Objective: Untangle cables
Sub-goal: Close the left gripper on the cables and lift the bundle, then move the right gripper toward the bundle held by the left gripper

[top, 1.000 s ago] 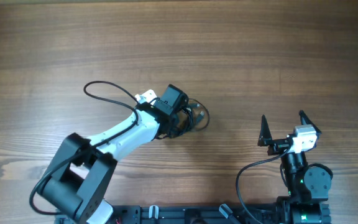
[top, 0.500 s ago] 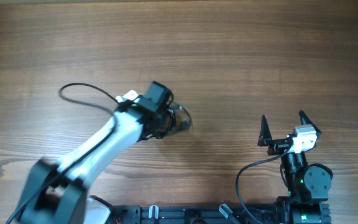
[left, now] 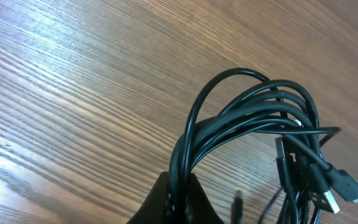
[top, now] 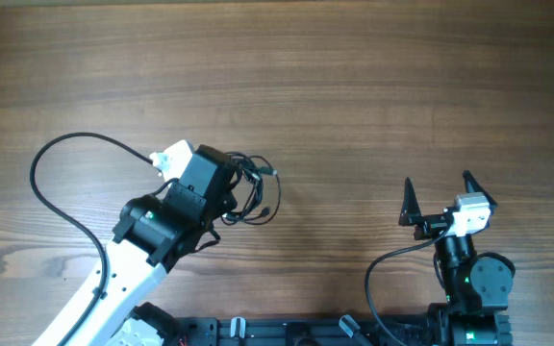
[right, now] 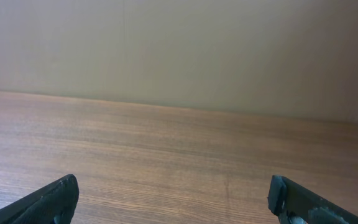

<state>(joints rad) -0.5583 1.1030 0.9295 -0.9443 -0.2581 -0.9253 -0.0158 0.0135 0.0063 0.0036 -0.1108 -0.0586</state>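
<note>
The cables [top: 256, 195] are a bundle of thin black loops left of the table's middle. In the left wrist view the cables [left: 260, 118] arc up from the jaws, and their plugs [left: 344, 186], one with a silvery tip, hang at the right. My left gripper [top: 231, 192] is shut on the bundle, and several strands run between its black fingertips [left: 166, 202]. My right gripper [top: 440, 189] stands open near the front right, far from the cables. In its own view the right gripper [right: 176, 199] has only bare wood between its fingers [right: 55, 199].
The left arm's thick black wire [top: 46, 163] loops out over the table at the left. Another thick wire [top: 378, 274] curves beside the right arm's base. A black rail [top: 287, 332] runs along the front edge. A pale wall [right: 179, 50] stands beyond the table's far edge.
My left gripper has shut on the cables and drawn them to the left and a little towards the front. The right arm has not moved.
</note>
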